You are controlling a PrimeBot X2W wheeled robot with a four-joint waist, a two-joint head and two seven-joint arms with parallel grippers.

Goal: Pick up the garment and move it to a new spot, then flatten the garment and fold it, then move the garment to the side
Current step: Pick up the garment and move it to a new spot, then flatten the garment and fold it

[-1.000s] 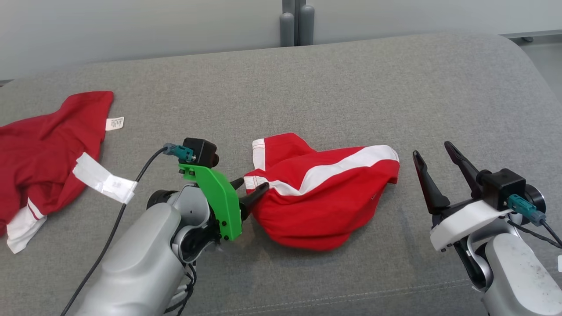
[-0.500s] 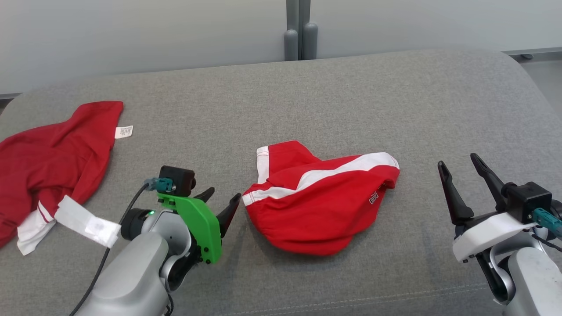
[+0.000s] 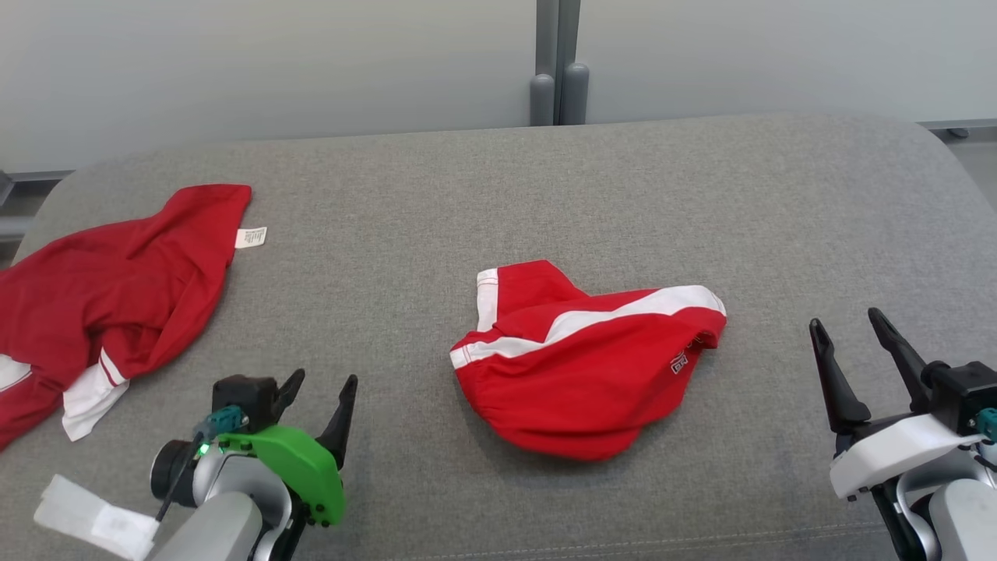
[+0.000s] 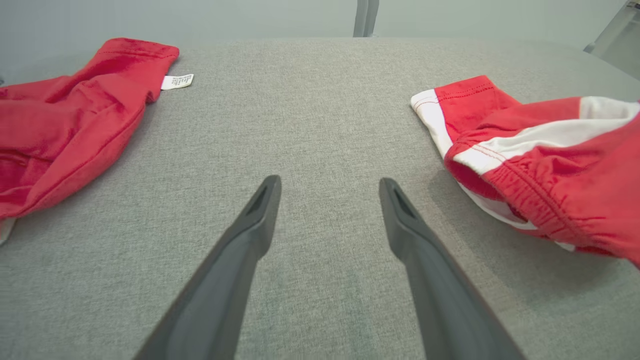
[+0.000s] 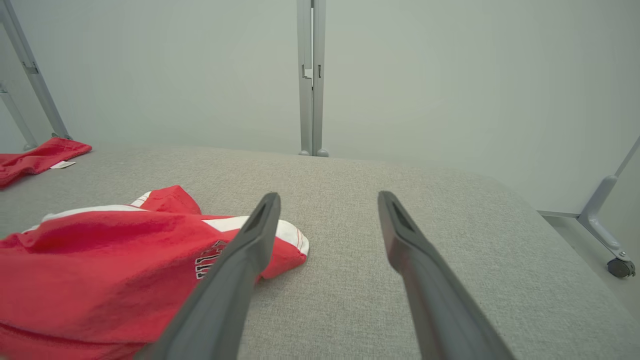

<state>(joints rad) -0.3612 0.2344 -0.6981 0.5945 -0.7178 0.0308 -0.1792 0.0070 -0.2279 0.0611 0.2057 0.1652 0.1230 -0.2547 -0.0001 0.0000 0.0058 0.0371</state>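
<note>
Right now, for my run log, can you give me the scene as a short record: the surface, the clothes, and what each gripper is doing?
surface: grey cushion
shorts: red with white stripes, bunched up in the middle, not flat or folded
second garment: red, crumpled at the robot's far left, white label showing
left gripper: jaws open, empty, left of the shorts, not touching them
right gripper: jaws open, empty, right of the shorts, not touching them
held: nothing
</note>
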